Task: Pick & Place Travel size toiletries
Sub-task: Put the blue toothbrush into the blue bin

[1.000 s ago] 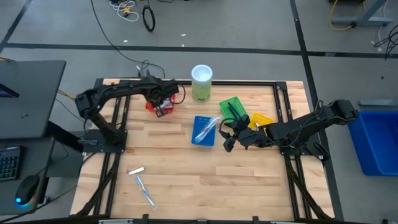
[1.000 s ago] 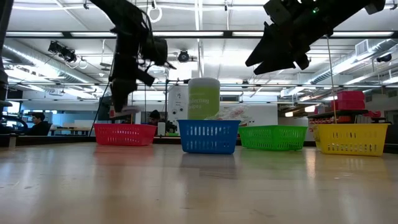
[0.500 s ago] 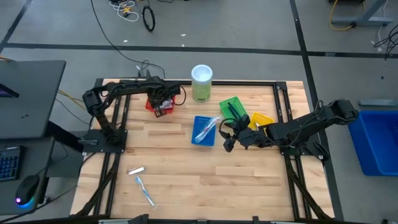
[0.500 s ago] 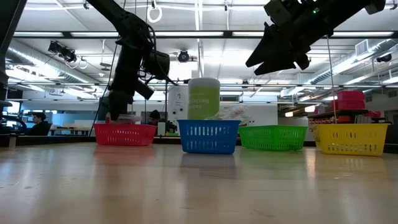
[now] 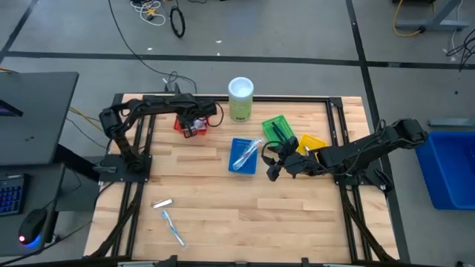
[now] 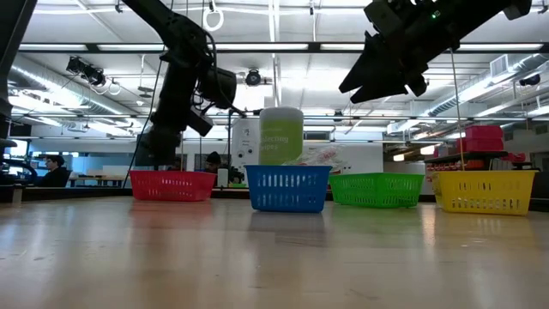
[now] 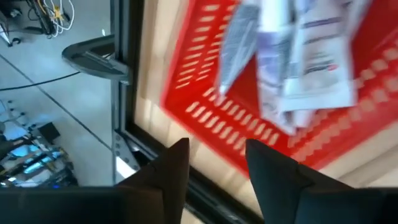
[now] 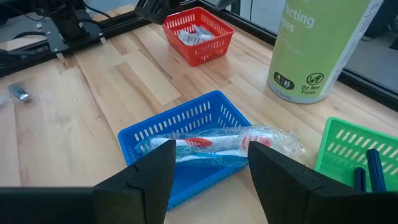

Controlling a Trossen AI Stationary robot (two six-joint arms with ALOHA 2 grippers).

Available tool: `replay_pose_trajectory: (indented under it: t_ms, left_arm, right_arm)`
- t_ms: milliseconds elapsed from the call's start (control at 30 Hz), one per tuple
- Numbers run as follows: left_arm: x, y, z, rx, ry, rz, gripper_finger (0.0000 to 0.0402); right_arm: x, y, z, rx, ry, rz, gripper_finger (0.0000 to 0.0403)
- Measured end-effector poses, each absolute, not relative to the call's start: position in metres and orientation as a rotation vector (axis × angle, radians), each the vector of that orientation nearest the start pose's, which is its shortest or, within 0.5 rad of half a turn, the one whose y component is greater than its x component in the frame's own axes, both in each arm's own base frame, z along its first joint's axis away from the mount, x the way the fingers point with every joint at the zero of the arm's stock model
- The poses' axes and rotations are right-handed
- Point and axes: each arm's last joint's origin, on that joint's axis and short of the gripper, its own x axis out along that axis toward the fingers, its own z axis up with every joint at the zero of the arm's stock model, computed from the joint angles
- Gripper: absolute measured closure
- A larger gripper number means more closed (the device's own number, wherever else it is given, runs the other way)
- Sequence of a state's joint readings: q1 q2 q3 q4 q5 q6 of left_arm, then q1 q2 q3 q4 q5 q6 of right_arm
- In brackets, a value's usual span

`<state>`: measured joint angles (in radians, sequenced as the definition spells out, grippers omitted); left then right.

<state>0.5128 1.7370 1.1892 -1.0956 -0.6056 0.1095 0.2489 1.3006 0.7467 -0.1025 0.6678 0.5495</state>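
Toiletries sit in baskets near the desk's (image 5: 223,215) far edge: sachets (image 7: 298,56) in the red basket (image 5: 189,124), a wrapped toothbrush (image 8: 217,144) in the blue basket (image 5: 243,156). The left gripper (image 5: 194,126) hovers over the red basket with fingers apart and empty; the right gripper (image 5: 272,165) waits open beside the blue basket.

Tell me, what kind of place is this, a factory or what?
Probably a robotics lab or workshop. Two arms are mounted at a wooden table, loose cables lie on the concrete floor, and behind the baskets stretches a big open hall with ceiling strip lights.
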Motion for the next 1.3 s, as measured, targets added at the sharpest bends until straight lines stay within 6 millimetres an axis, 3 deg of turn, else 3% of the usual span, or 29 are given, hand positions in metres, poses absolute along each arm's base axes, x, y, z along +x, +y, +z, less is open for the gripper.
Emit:
replay_pose_trajectory:
  t_ms: [133, 267, 533, 700, 800, 1000, 1200, 1300]
  left_arm:
    - [0.257, 0.144, 0.199, 0.075, 1.702, 0.763, 0.0231]
    - [0.261, 0.119, 0.217, -0.044, 1.575, 0.715, 0.0235]
    - [0.249, 0.041, 0.277, -0.028, 1.287, 0.521, 0.0239]
    - [0.237, -0.01, 0.296, -0.092, 1.177, 0.374, 0.0239]
    - [0.235, -0.042, 0.294, -0.085, 1.182, 0.277, 0.0239]
    - [0.234, -0.105, 0.272, 0.043, 1.28, 0.063, 0.0239]
    - [0.23, -0.153, 0.246, 0.001, 1.374, 0.008, 0.0239]
    - [0.228, -0.176, 0.23, 0.089, 1.42, -0.097, 0.024]
  right_arm:
    - [0.257, 0.047, 0.224, 0.23, 0.467, -0.55, 0.0191]
    - [0.257, 0.048, 0.223, 0.238, 0.487, -0.52, 0.0183]
    - [0.257, 0.049, 0.223, 0.259, 0.511, -0.465, 0.0166]
    - [0.257, 0.049, 0.223, 0.259, 0.51, -0.466, 0.016]
    - [0.257, 0.049, 0.223, 0.259, 0.51, -0.466, 0.0158]
    - [0.257, 0.049, 0.222, 0.255, 0.52, -0.469, 0.0164]
    - [0.257, 0.049, 0.222, 0.262, 0.521, -0.473, 0.0178]
    - [0.257, 0.049, 0.222, 0.262, 0.521, -0.473, 0.0184]
